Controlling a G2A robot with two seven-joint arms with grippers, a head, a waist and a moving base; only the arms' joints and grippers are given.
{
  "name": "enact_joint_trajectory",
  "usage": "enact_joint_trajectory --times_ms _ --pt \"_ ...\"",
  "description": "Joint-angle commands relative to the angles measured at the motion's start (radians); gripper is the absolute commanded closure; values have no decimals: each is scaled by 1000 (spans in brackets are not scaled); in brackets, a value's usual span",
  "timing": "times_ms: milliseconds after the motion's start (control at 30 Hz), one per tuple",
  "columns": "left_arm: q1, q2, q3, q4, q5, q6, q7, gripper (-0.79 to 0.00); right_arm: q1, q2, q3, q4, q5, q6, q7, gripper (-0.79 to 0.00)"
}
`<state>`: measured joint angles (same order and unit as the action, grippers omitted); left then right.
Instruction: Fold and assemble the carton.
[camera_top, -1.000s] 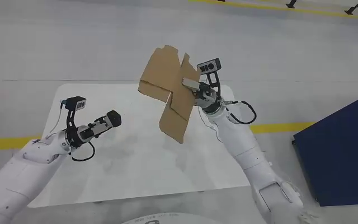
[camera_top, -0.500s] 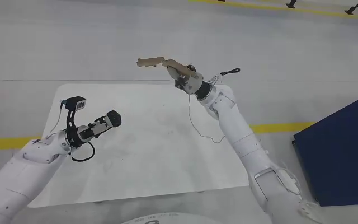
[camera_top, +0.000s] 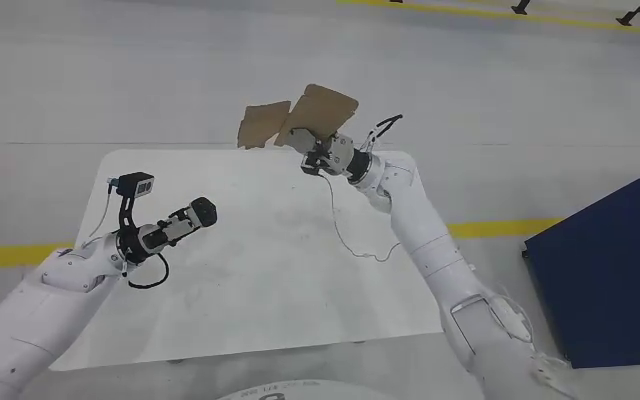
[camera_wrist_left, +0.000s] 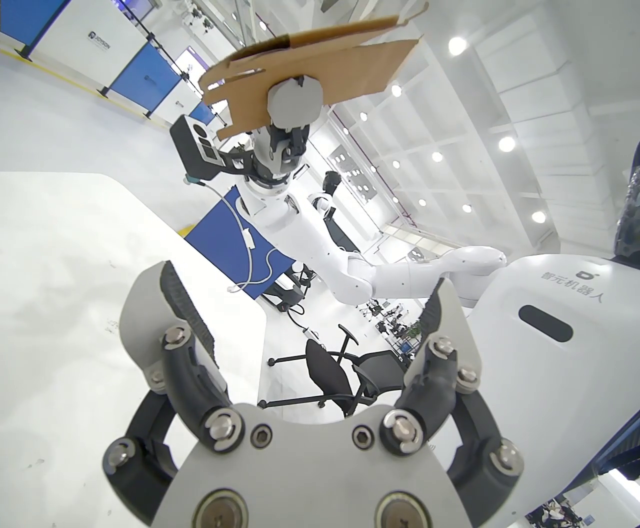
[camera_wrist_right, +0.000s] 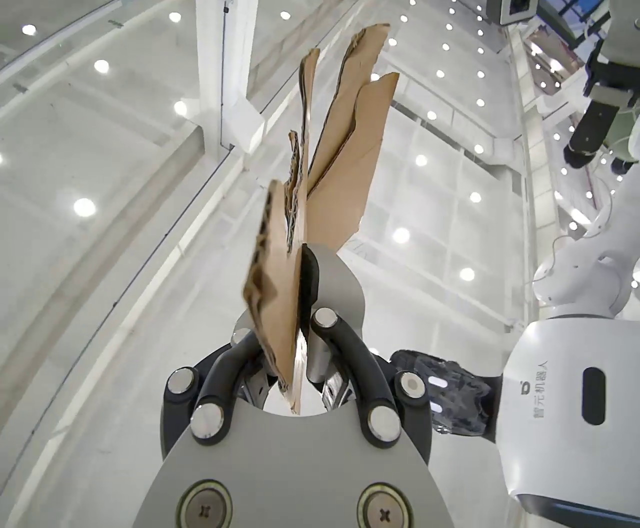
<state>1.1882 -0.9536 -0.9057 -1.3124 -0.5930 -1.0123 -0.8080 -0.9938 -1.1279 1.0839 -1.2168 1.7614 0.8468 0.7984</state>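
**Carton and grippers, three views.** One flattened brown corrugated-cardboard carton (camera_top: 300, 118) is shown. It is clenched at one edge by the right gripper (camera_top: 320, 155) and held in the air near the far edge of the one white rectangular table (camera_top: 250, 290), clear of its surface.

- **Top view:** two flaps are presented, one toward the left and one above the gripper. The remaining panels are concealed behind them.
- **Right wrist view:** the carton is seen almost edge-on, so its layers cannot be counted with certainty. One finger is partly hidden behind the cardboard, and the other finger (camera_wrist_right: 330, 285) is pressed flat against the sheet.
- **Left wrist view:** the tip of the uppermost flap lies at the very edge of the view.

The left gripper (camera_wrist_left: 305, 285) is held above the left part of the table, well apart from the carton. Its two ribbed fingers are spread wide and nothing is held between them.

One thin white cable (camera_top: 345, 225) is hung from the right wrist over the table; whether it touches the surface cannot be told. One dark blue panel (camera_top: 600, 270) is cut off at the right edge of the top view.
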Motion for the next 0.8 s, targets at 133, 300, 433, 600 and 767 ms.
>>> enact_joint_trajectory --times_ms 133,300,433,600,767 --pt "0 0 0 0 0 0 0 -785 1 -9 -5 4 36 23 -26 0" --pt "0 0 0 0 0 0 0 -785 7 -24 -20 35 159 128 -24 0" --pt "0 0 0 0 0 0 0 -785 33 -35 -61 73 416 165 -50 0" --pt "0 0 0 0 0 0 0 -785 55 -30 -103 69 651 165 -120 0" --pt "0 0 0 0 0 0 0 -785 60 -14 -112 37 815 165 -157 0"
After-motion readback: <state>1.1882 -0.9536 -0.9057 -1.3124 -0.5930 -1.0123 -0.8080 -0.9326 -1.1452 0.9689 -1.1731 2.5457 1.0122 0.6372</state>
